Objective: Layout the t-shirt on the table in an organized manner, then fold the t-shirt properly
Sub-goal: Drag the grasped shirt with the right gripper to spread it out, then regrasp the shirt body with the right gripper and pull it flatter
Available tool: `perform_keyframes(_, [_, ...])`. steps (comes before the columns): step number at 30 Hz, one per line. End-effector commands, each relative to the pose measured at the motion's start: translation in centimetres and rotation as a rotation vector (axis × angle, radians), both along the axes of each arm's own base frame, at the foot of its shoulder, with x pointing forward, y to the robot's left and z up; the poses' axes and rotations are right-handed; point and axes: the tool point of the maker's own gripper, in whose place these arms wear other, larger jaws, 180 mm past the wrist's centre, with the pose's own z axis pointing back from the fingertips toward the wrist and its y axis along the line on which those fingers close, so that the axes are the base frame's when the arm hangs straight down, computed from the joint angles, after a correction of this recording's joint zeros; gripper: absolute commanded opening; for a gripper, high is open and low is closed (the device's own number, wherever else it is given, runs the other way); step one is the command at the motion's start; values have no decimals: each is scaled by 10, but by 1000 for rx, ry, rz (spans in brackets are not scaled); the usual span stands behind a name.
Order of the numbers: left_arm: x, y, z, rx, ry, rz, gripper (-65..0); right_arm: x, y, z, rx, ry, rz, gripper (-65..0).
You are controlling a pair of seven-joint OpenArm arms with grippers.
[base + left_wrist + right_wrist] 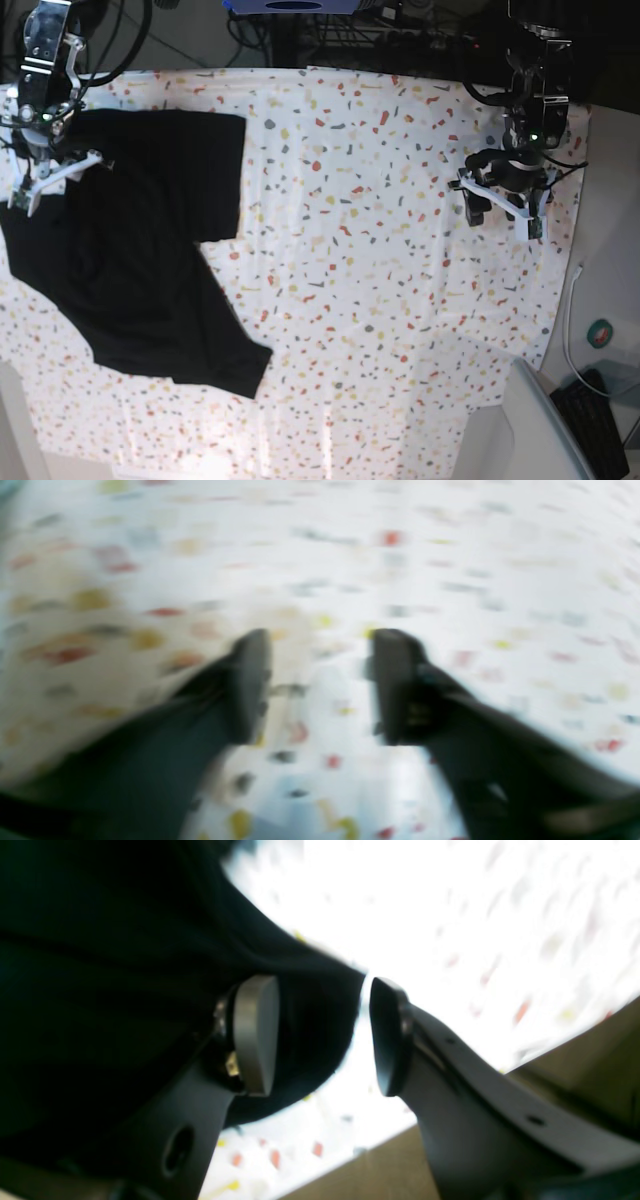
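Jaws, right arm: both pads of the right gripper [322, 1035] stand apart with daylight between them; black cloth lies behind and under the inner pad, but nothing is pinched.
Jaws, left arm: the left gripper [320, 685] is parted too, with only speckled bench top showing in the gap; it holds nothing.
T-shirt: the t-shirt [140, 260] lies on the side of the bench that the base view shows at its left, spread mostly flat, with one sleeve reaching toward the middle of the bench and the lower corner pointing toward the near edge.
T-shirt, lie: it sits askew to the bench edges, and a few soft wrinkles show near its middle; the collar and print are too dark to make out.
Right arm, place: in the base view it hangs over the far outer corner of the t-shirt, at or just above the cloth; whether it touches cannot be told.
Left arm, place: it hovers over bare bench on the opposite side, well apart from the t-shirt.
Bench: the bench [400, 250] carries only the t-shirt; white speckled top elsewhere.
Done so far: the shirt looks opened out and roughly laid flat.
Left to do: by my judgement, squaring it up, smoothing the wrinkles, and all of the folding; no fold shows yet.
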Motion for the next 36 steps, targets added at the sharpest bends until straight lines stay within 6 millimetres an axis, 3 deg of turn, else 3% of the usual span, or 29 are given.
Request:
perform_keyframes(1, [6, 4, 11, 13, -39, -11, -179, 20, 12, 20, -11, -86, 58, -368])
perform_keyframes(4, [1, 6, 11, 20, -33, -17, -87, 59, 53, 44, -27, -195, 229, -359])
perform_keyframes(8, [-1, 5, 10, 18, -30, -18, -87, 126, 97, 52, -32, -204, 419, -357])
perform_keyframes(12, [-1, 4, 10, 15, -30, -17, -87, 186, 105, 47, -46, -139, 449, -356])
perform_keyframes(16, [-5, 5, 8, 18, -20, -19, -87, 219, 99, 30, -76, -79, 458, -356])
perform_keyframes(20, [-5, 4, 7, 17, -19, -18, -87, 231, 97, 15, -102, -49, 478, -356])
perform_keyframes(22, [-5, 4, 7, 15, -20, -17, -87, 231, 106, 15, -100, -53, 499, -357])
perform_keyframes(28, [-2, 3, 8, 13, -26, -18, -87, 226, 141, 45, -63, -182, 543, -356])
perform_keyframes(32, [-2, 3, 7, 13, -23, -17, -87, 223, 168, 46, 53, -158, 579, -288])
perform_keyframes(36, [-4, 3, 6, 13, -19, -16, -87, 224, 166, 44, 168, -168, 578, -270])
